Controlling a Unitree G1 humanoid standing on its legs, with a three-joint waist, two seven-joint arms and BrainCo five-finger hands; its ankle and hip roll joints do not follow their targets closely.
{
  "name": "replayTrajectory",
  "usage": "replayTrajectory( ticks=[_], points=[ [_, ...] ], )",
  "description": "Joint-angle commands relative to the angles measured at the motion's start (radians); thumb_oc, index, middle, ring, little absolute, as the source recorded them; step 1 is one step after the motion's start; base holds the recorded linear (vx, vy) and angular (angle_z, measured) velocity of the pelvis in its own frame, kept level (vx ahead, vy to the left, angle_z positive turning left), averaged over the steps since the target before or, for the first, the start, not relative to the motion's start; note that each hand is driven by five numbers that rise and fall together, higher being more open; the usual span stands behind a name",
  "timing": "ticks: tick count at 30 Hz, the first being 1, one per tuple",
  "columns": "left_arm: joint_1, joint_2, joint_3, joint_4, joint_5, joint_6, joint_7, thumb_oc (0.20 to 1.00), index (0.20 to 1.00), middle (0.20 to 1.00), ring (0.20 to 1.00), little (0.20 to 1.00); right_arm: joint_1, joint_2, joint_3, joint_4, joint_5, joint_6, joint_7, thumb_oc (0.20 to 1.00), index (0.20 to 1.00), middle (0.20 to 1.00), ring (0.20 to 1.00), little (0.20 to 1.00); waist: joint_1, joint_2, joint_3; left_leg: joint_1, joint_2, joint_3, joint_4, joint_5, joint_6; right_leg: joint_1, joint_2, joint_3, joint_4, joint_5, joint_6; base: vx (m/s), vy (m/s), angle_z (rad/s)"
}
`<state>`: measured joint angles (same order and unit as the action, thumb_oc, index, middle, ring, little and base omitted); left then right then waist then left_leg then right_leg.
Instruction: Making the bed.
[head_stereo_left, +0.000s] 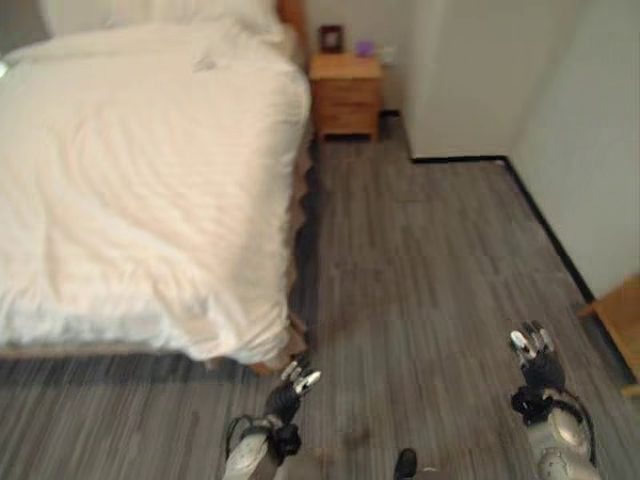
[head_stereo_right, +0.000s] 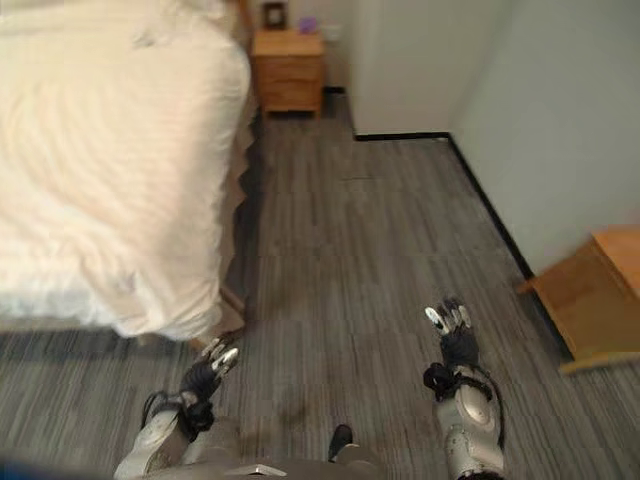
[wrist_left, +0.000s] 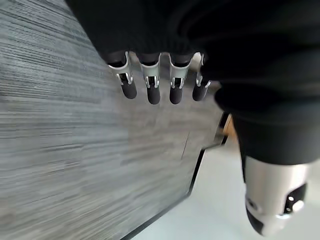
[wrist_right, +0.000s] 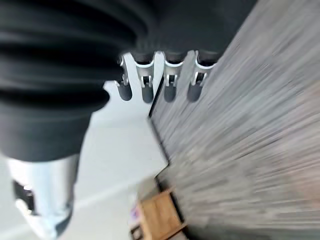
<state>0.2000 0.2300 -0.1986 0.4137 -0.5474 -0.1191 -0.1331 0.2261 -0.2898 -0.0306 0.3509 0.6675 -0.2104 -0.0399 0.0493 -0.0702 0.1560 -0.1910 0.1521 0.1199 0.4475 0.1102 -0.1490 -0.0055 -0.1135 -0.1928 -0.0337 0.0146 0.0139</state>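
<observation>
Left hand's relaxed fingers (head_stereo_left: 303, 376) hang near bed (head_stereo_left: 150, 170), not touching.

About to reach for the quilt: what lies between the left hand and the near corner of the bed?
In the left eye view, only bare grey floor separates the open left hand from the white quilt overhanging the bed's corner; nothing blocks it.

Open grey floor (head_stereo_left: 420, 270) ahead between bed (head_stereo_left: 150, 170) on left and wall (head_stereo_left: 590, 140) on right. Nightstand (head_stereo_left: 345, 92) blocking far end; wooden furniture (head_stereo_right: 595, 295) jutting in at right.
</observation>
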Motion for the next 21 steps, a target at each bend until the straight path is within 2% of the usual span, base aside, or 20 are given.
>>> replayTrajectory(
  ticks=[1, 3, 4, 7, 9, 14, 15, 16, 17, 19, 21],
  points=[
    [-0.043, 0.074, -0.007, -0.139, 0.002, -0.042, -0.027, 1.0, 1.0, 1.0, 1.0, 1.0, -0.046, 0.001, -0.002, -0.049, -0.013, 0.002, 0.045, 1.0, 1.0, 1.0, 1.0, 1.0, 0.004, -0.004, -0.005, 0.065, -0.052, 0.072, -0.151, -0.047, 0.073, 0.077, 0.002, 0.028, -0.045, 0.014, 0.101, -0.02, -0.045, 0.05],
    [-0.05, 0.064, -0.016, -0.131, 0.003, -0.041, -0.02, 1.0, 1.0, 1.0, 1.0, 1.0, -0.028, 0.024, 0.011, -0.045, 0.001, 0.006, 0.05, 1.0, 1.0, 1.0, 1.0, 1.0, -0.016, 0.012, -0.028, 0.14, -0.099, 0.093, -0.297, -0.083, 0.092, 0.067, 0.012, 0.021, -0.039, 0.013, 0.109, -0.02, -0.009, 0.02],
    [-0.061, 0.055, -0.028, -0.122, 0.011, -0.042, -0.015, 1.0, 1.0, 1.0, 1.0, 1.0, -0.015, 0.031, 0.018, -0.042, 0.004, 0.007, 0.055, 1.0, 1.0, 1.0, 1.0, 1.0, -0.021, 0.022, -0.036, 0.154, -0.124, 0.075, -0.363, -0.089, 0.099, 0.058, 0.019, 0.017, -0.036, 0.018, 0.109, -0.03, 0.036, -0.03],
    [-0.085, 0.059, -0.051, -0.126, 0.023, -0.051, -0.003, 1.0, 1.0, 1.0, 1.0, 1.0, 0.012, 0.05, 0.035, -0.042, 0.005, 0.014, 0.063, 1.0, 1.0, 1.0, 1.0, 1.0, -0.056, 0.04, -0.059, 0.197, -0.155, 0.02, -0.481, -0.068, 0.106, 0.041, 0.025, 0.021, -0.047, 0.033, 0.111, -0.06, 0.041, 0.37],
    [-0.091, 0.062, -0.055, -0.134, 0.012, -0.051, 0.0, 1.0, 1.0, 1.0, 1.0, 1.0, 0.011, 0.063, 0.049, -0.039, 0.035, 0.016, 0.074, 1.0, 1.0, 1.0, 1.0, 1.0, -0.064, 0.045, -0.064, 0.207, -0.163, -0.006, -0.503, -0.067, 0.114, 0.033, 0.028, 0.045, -0.042, 0.034, 0.109, -0.04, 0.049, 0.86],
    [-0.059, 0.07, -0.024, -0.132, 0.009, -0.043, 0.014, 1.0, 1.0, 1.0, 1.0, 1.0, 0.007, 0.076, 0.084, -0.053, 0.066, 0.037, 0.105, 1.0, 1.0, 1.0, 1.0, 1.0, -0.042, 0.04, -0.076, 0.228, -0.174, -0.032, -0.513, -0.071, 0.128, 0.045, 0.026, 0.052, -0.028, 0.031, 0.104, -0.01, 0.032, 0.46],
    [-0.06, 0.1, 0.056, -0.125, 0.216, -0.027, 0.132, 1.0, 1.0, 1.0, 1.0, 1.0, 0.004, 0.023, 0.112, -0.087, -0.21, 0.081, 0.035, 1.0, 1.0, 1.0, 1.0, 1.0, -0.062, 0.033, -0.038, 0.264, -0.149, 0.019, -0.526, -0.129, 0.156, -0.091, 0.037, 0.087, 0.279, -0.021, 0.123, -0.03, 0.031, -0.02],
    [-0.057, 0.09, 0.063, -0.12, 0.21, -0.031, 0.138, 1.0, 1.0, 1.0, 1.0, 1.0, 0.001, 0.022, 0.112, -0.088, -0.24, 0.083, 0.022, 1.0, 1.0, 1.0, 1.0, 1.0, -0.053, 0.024, -0.046, 0.266, -0.161, 0.024, -0.53, -0.127, 0.154, -0.065, 0.026, 0.056, 0.206, 0.0, 0.118, -0.03, 0.031, 0.01],
    [-0.057, 0.081, 0.07, -0.118, 0.222, -0.034, 0.143, 1.0, 1.0, 1.0, 1.0, 1.0, -0.008, 0.015, 0.113, -0.089, -0.248, 0.077, 0.012, 1.0, 1.0, 1.0, 1.0, 1.0, -0.051, 0.023, -0.06, 0.259, -0.169, 0.02, -0.529, -0.13, 0.153, -0.037, 0.019, 0.062, 0.123, 0.009, 0.124, -0.04, 0.026, -0.07],
    [-0.047, 0.064, 0.078, -0.133, 0.228, -0.052, 0.197, 1.0, 1.0, 1.0, 1.0, 1.0, -0.025, 0.023, 0.129, -0.095, -0.224, 0.065, 0.003, 1.0, 1.0, 1.0, 1.0, 1.0, -0.042, 0.02, -0.069, 0.264, -0.162, 0.029, -0.531, -0.123, 0.151, -0.037, 0.041, 0.085, 0.101, 0.018, 0.12, -0.07, 0.011, -0.1],
    [-0.051, 0.057, 0.076, -0.154, 0.178, -0.052, 0.201, 1.0, 1.0, 1.0, 1.0, 1.0, -0.041, 0.027, 0.135, -0.117, -0.188, 0.052, -0.002, 1.0, 1.0, 1.0, 1.0, 1.0, -0.037, 0.022, -0.064, 0.262, -0.157, 0.044, -0.532, -0.125, 0.157, -0.063, 0.03, 0.051, 0.134, 0.024, 0.125, -0.09, 0.012, -0.23]
  ],
)
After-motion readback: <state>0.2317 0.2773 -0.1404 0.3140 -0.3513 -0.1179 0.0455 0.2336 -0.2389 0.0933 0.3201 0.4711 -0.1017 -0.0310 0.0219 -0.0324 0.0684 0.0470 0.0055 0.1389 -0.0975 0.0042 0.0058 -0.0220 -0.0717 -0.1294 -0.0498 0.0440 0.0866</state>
